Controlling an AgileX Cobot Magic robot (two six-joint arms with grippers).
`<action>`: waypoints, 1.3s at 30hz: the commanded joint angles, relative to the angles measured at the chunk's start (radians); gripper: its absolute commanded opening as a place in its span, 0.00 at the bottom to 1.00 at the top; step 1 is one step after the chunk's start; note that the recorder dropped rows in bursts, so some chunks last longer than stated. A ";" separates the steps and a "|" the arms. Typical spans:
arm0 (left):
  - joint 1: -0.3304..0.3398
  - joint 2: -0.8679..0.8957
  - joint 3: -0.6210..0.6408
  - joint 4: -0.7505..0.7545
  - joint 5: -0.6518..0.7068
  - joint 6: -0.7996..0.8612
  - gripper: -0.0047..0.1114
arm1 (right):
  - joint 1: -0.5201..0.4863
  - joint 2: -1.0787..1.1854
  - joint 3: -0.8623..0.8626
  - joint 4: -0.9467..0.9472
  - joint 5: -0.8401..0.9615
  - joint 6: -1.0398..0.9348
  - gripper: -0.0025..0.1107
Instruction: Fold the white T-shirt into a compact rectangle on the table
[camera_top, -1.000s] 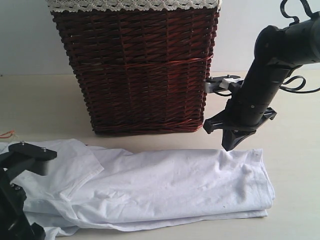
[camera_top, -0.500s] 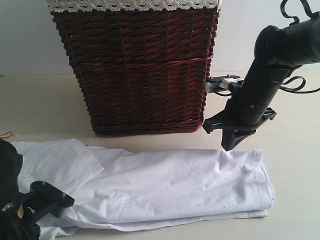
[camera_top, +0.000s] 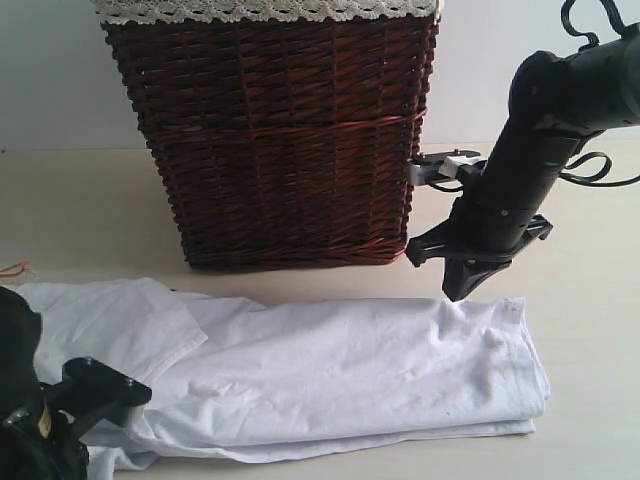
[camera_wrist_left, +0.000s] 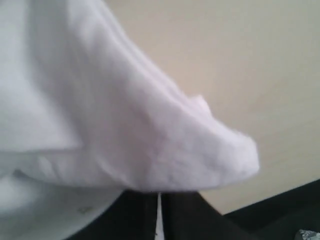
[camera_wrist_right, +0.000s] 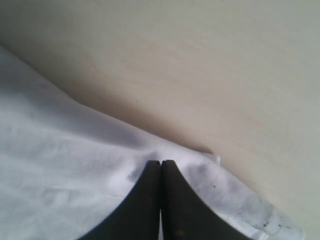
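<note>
the left jaws are clenched: the two dark fingers (camera_wrist_left: 135, 215) press together with only a hairline of white between them. a bunched fold of the white t-shirt (camera_wrist_left: 125, 130) humps over their tips, so they are grasping the cloth at its near left end. the right jaws are clenched too, fingers (camera_wrist_right: 142, 200) flat against each other. their point hovers empty over the fabric just inside the shirt's far edge, near its right end.

the left arm (camera_top: 40, 430) sits low at the near left corner of the exterior view, mostly out of frame, with a black block of it jutting over the shirt's near edge. the right arm (camera_top: 525, 170) comes in from the upper right and slants steeply down, its jaws pointing at the tabletop (camera_top: 590, 420) near the basket's right corner.

the shirt lies as a long band across the tabletop, just in front of the brown wicker basket (camera_top: 280, 140) and apart from it. it is folded lengthwise, and the layers show stacked along the near edge. a sleeve lies flat at the left end, and the right end is a squared, slightly rounded edge. the surface is soft, with shallow creases and a few tiny dark specks. the basket stands upright with a white lace-trimmed liner (camera_top: 260, 10) over its rim.
</note>
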 joint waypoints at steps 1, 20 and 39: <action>-0.006 -0.195 0.004 0.025 0.055 -0.054 0.04 | -0.003 -0.013 0.005 0.003 -0.005 -0.008 0.02; 0.029 -0.357 -0.141 0.909 -0.246 -0.003 0.04 | -0.003 -0.013 0.005 0.007 -0.003 -0.008 0.02; 0.107 -0.142 -0.143 0.959 -0.550 -0.147 0.10 | -0.003 -0.013 0.005 0.004 0.027 -0.008 0.02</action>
